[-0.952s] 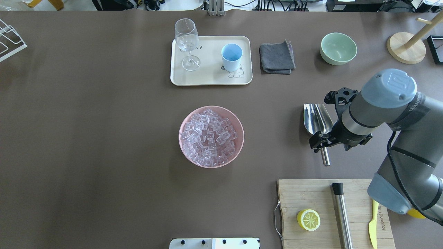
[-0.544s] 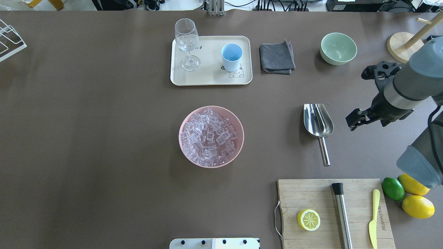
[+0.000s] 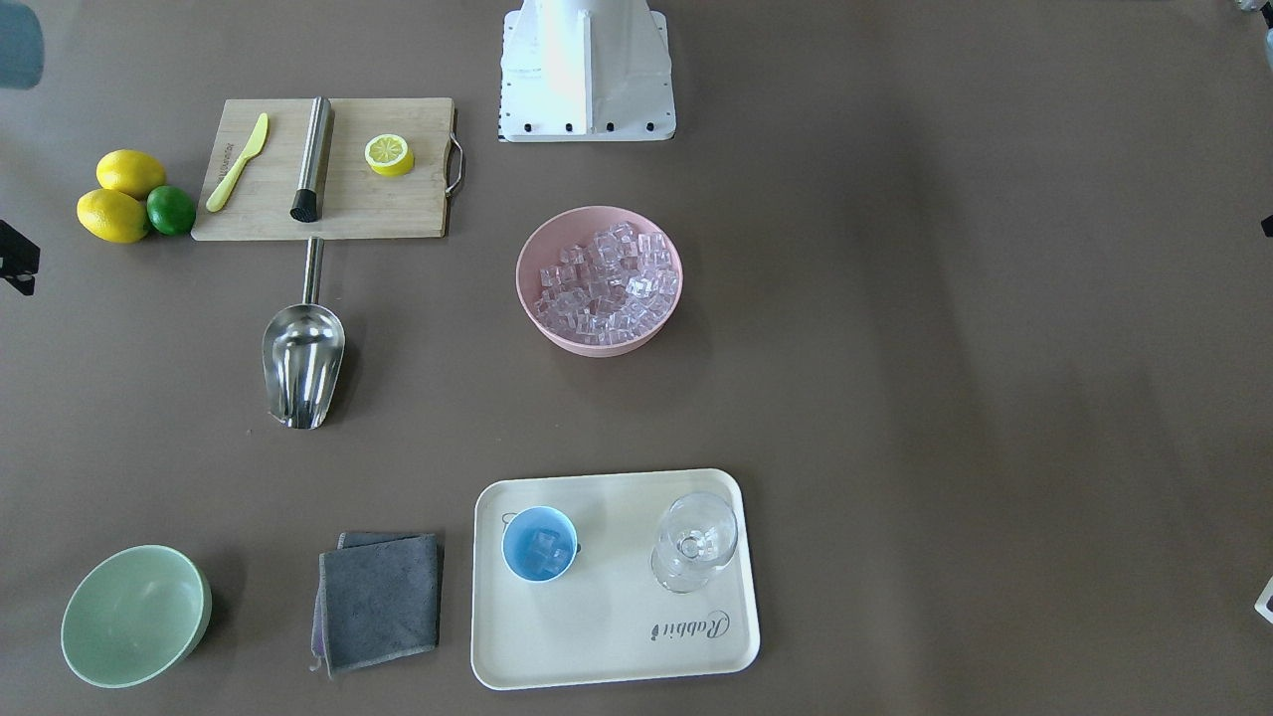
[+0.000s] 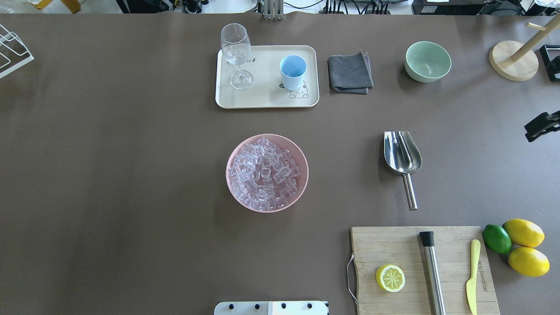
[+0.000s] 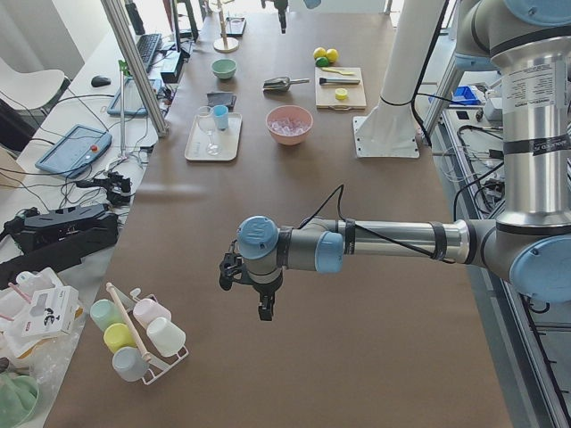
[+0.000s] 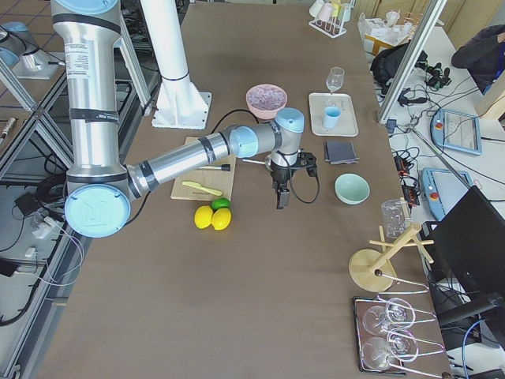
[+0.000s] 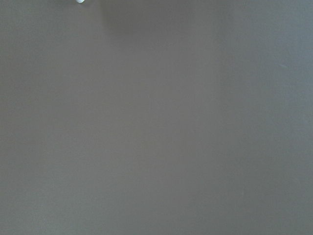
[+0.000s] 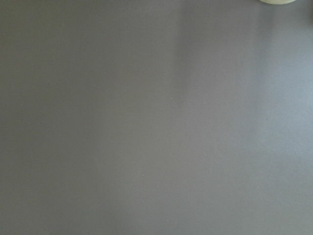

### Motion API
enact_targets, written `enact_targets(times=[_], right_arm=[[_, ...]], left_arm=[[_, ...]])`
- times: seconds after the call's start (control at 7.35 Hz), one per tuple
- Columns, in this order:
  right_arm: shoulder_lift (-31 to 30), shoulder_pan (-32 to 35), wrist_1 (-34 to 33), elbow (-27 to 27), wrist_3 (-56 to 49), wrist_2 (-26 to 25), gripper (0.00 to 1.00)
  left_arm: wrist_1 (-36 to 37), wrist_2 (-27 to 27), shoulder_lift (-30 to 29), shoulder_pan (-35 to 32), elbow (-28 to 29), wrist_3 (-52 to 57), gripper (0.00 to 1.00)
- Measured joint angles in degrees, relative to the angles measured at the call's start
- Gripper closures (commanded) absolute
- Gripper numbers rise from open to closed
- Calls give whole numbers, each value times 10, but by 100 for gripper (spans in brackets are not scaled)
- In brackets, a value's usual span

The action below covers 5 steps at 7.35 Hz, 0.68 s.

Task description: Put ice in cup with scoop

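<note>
Clear glassy ice cubes (image 3: 545, 549) lie in the small light-blue cup (image 3: 538, 544), so the task looks near done. Step in hand is probably clearing off.

- **Right gripper** (image 6: 278, 199): best lifted straight up, kept off the yellow lemons (image 4: 523, 232). Can't tell whether its fingers are spread or pressed.
- **Left gripper** (image 5: 265, 308): hangs over bare bench (image 4: 131, 175). Can't tell its fingers either.

Near to far:
- Bamboo cutting board (image 4: 393, 245).
- Shiny steel scoop (image 4: 402, 153), lying loose, trough up.
- Pink bowl (image 4: 267, 209), heaped with cubes.
- Cream tray (image 3: 617, 636), carrying the cup and a clear stemmed glass (image 4: 236, 48).

The bench is matt brown. Operator desks, tablets and cables lie beyond.
</note>
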Motion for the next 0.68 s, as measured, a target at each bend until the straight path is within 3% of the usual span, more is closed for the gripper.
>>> enact_targets(times=[0.41,0.68], right_arm=[[-27,157,0,-47,-176,55,0],[-42,226,3,-93,-273,73,0]], left_arm=[[0,-1,0,-1,-1,0,2],[0,-1,0,-1,-1,-1,2]])
